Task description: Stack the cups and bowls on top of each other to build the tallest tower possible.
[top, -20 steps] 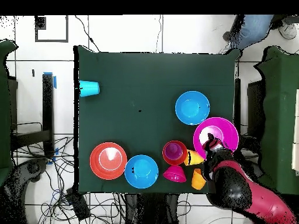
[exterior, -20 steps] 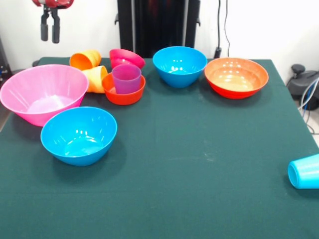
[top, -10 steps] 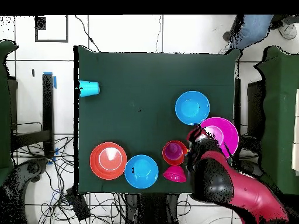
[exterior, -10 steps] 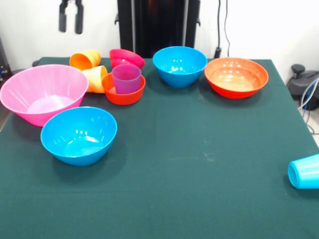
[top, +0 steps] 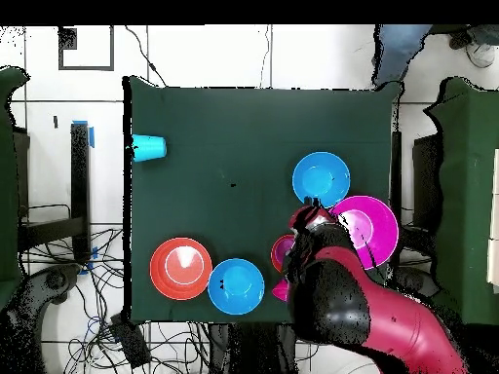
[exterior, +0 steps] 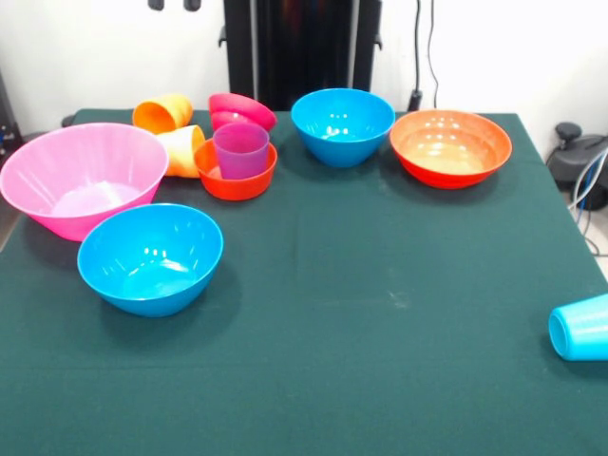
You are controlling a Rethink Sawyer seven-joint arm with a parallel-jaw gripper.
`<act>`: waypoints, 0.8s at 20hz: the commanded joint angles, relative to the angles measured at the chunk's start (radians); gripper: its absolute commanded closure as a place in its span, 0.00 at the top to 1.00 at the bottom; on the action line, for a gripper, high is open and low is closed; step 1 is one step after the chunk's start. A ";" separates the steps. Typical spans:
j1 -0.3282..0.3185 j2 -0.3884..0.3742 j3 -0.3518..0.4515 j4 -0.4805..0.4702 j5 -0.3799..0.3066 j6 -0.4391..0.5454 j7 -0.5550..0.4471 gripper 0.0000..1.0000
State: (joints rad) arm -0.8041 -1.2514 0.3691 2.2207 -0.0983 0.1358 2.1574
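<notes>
Ten pieces on the cloth, claw high above the far-left cluster

Ten cups and bowls lie on the green table [exterior: 380, 313]. In the front view only the gripper [exterior: 174, 4] tips show, two dark stubs at the top edge with a gap between them; whether the claw is spread or closed cannot be told. They sit above and in front of the orange cup [exterior: 163, 113], well clear of everything on the table.

Below them, the purple cup [exterior: 241, 150] stands upright inside the small orange bowl [exterior: 236, 171]. Behind it the small magenta bowl [exterior: 241, 111] lies tipped. The orange cup lies on its side, and the yellow-orange cup [exterior: 182, 151] lies on its side between the small orange bowl and the large pink bowl [exterior: 84, 178]. One blue bowl [exterior: 150, 257] sits just in front of the pink one; the other blue bowl [exterior: 342, 125] stands beside the wide orange-red bowl [exterior: 450, 147]. A light blue cup [exterior: 579, 328] lies on its side, well apart.

From overhead, the red and black arm [top: 361, 312] covers the nested pair and the cups beside it, its tip between the pink bowl and the nearer blue bowl.
</notes>
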 commanded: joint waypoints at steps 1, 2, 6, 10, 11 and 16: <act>0.034 0.035 -0.019 0.034 0.027 0.098 0.095 1.00; 0.031 0.042 -0.019 0.035 0.025 0.090 0.093 1.00; 0.021 0.060 -0.010 0.037 0.021 0.071 0.089 1.00; 0.019 0.071 0.015 0.035 0.036 0.062 0.096 1.00; 0.029 0.078 0.014 0.037 0.041 0.048 0.108 1.00; 0.125 0.196 -0.055 0.016 0.047 -0.097 0.180 1.00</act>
State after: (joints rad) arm -0.7565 -1.2104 0.3457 2.2167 -0.0671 0.1082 2.1579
